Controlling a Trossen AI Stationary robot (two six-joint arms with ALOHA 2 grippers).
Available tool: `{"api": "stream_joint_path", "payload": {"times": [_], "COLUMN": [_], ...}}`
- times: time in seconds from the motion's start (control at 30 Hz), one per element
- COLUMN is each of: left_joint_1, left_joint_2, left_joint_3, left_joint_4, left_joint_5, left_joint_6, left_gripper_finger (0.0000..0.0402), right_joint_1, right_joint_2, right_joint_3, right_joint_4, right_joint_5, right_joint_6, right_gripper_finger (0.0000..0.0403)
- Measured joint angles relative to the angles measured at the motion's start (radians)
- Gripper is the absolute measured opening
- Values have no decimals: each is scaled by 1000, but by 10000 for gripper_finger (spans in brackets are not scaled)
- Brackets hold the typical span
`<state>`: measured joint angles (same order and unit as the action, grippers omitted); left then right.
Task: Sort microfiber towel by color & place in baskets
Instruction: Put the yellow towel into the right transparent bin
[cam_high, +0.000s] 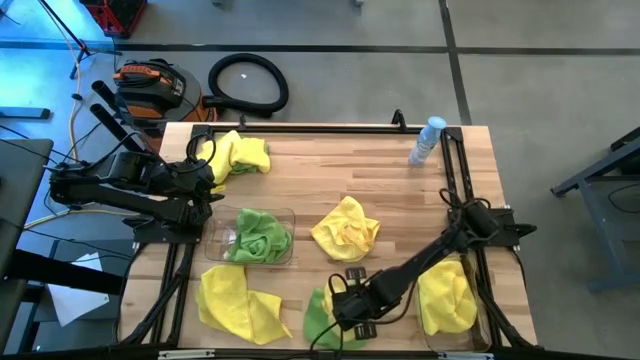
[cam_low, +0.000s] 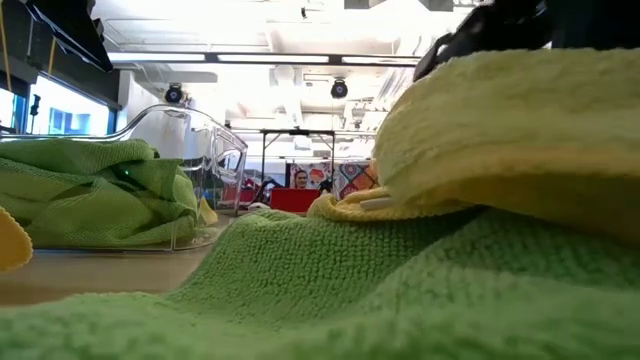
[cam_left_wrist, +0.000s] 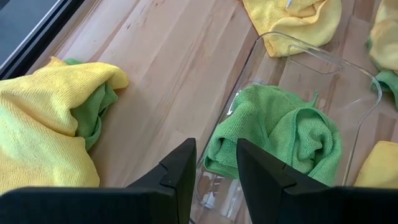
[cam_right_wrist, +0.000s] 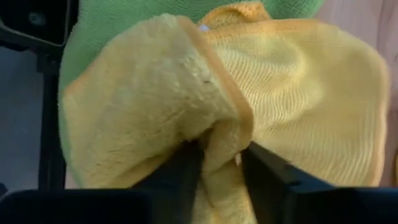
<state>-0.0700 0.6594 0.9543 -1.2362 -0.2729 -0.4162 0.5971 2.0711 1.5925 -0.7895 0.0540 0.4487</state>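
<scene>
The right gripper (cam_right_wrist: 221, 158) sits low at about six o'clock on the wooden bench (cam_high: 330, 165), its jaws pinched on a fold of a fluffy bright yellow microfiber towel (cam_right_wrist: 261, 93). That cloth lies on a bright green microfiber towel (cam_high: 318, 318) at the bench's near edge. The move ahead turns on one relation. The clear shallow plastic basket holding yellow cloth (cam_high: 480, 318) lies toward three o'clock from the jaws, close by on the right arm's own side. So the right arm is much the nearer one to carry the held towel there.

The left gripper (cam_left_wrist: 214, 163) hovers at about nine o'clock, its jaws narrowly parted and holding nothing. Just ahead of it is the second clear plastic basket (cam_left_wrist: 364, 81), which holds crumpled green towels (cam_left_wrist: 280, 134).

Other cloths wait loose:
- a yellow-and-green bundle (cam_high: 235, 155) toward eleven o'clock
- a yellow heap (cam_high: 346, 230) near the centre
- a wide yellow one (cam_high: 235, 300) toward seven o'clock

All the towels are soft, looped-pile and limp, so they will probably drape and drag the cloth beneath them when lifted. A clear plastic water bottle (cam_high: 427, 140) lies toward one o'clock.
</scene>
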Motion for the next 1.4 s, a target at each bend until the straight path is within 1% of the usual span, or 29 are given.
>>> {"api": "stream_joint_path", "payload": {"times": [0.1, 0.13, 0.3, 0.37, 0.47, 0.6, 0.7, 0.8, 0.93, 1.1, 1.17, 1.23, 1.4], "left_joint_1": [0, 0, 0, 0, 0, 0, 0, 0, 0, 0, 0, 0, 0], "left_joint_2": [0, 0, 0, 0, 0, 0, 0, 0, 0, 0, 0, 0, 0], "left_joint_3": [0, 0, 0, 0, 0, 0, 0, 0, 0, 0, 0, 0, 0], "left_joint_4": [0, 0, 0, 0, 0, 0, 0, 0, 1, 1, 1, 1, 1], "left_joint_5": [0, 0, 0, 0, 0, 0, 0, 0, 0, 0, 0, 0, 0], "left_joint_6": [6, 7, 7, 6, 7, 7, 7, 7, 7, 7, 7, 8, 7], "left_gripper_finger": [105, 105, 105, 105, 105, 105, 105, 105, 105, 105, 105, 105, 105], "right_joint_1": [16, 22, 47, 63, 95, 147, 190, 233, 283, 334, 353, 375, 425], "right_joint_2": [-5, -9, -57, -88, -144, -225, -281, -334, -379, -397, -403, -407, -403], "right_joint_3": [0, 0, 20, 32, 49, 81, 116, 152, 230, 371, 404, 421, 424], "right_joint_4": [-7, -15, -66, -73, -86, -158, -244, -349, -544, -780, -777, -784, -781], "right_joint_5": [2, 4, 103, 158, 254, 364, 448, 499, 485, 373, 338, 331, 247], "right_joint_6": [24, 36, 169, 210, 263, 343, 428, 507, 638, 814, 833, 839, 942], "right_gripper_finger": [27, 14, 18, 7, 7, 3, 3, 2, 2, 1, 1, 1, 1]}}
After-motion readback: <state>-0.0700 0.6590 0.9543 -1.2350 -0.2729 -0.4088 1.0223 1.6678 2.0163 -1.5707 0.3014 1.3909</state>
